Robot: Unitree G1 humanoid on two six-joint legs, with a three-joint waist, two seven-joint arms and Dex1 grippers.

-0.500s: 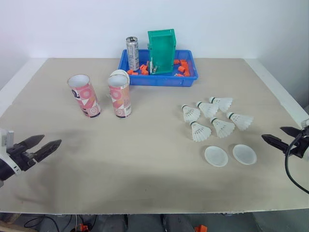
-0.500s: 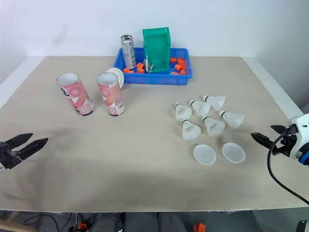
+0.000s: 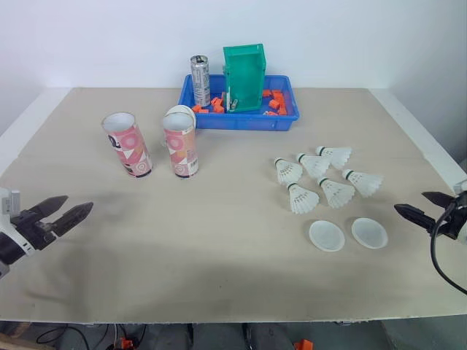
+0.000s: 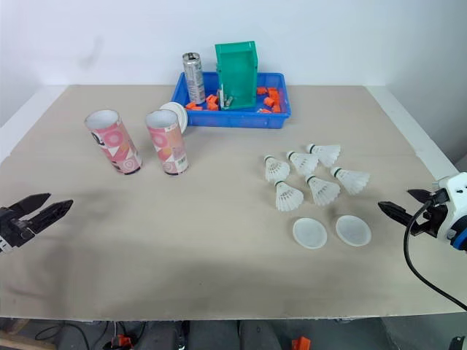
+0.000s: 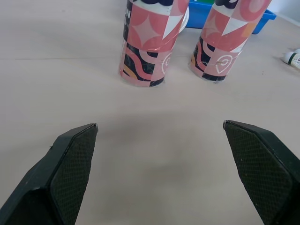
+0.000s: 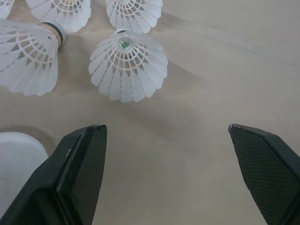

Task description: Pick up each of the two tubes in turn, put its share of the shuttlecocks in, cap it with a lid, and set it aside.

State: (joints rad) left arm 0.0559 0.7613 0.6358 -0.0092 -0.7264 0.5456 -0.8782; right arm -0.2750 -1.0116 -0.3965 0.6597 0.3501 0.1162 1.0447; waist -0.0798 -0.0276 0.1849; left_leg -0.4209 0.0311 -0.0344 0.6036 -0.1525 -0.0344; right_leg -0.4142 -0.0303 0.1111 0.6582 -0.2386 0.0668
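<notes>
Two tubes, one (image 3: 128, 144) and its neighbour (image 3: 181, 144), are standing upright and uncapped on the left half of the table (image 3: 233, 255), just beside each other, so I am judging the task as not yet begun. Six shuttlecocks (image 3: 337, 192) are lying in a loose cluster on the right half, well apart from the tubes, and both lids (image 3: 326, 235) (image 3: 369, 232) are resting flat just in front of them. Everything is waiting to be done: lifting a tube, loading its share, capping it, setting it aside, then the same again.

I am holding my left gripper (image 3: 76, 203) near the table's left edge, fingers spread wide and gripping nothing, pointing toward the tubes. I am holding my right gripper (image 3: 411, 201) near the right edge, equally wide apart and empty, beside the lids and shuttlecocks without touching them.
</notes>
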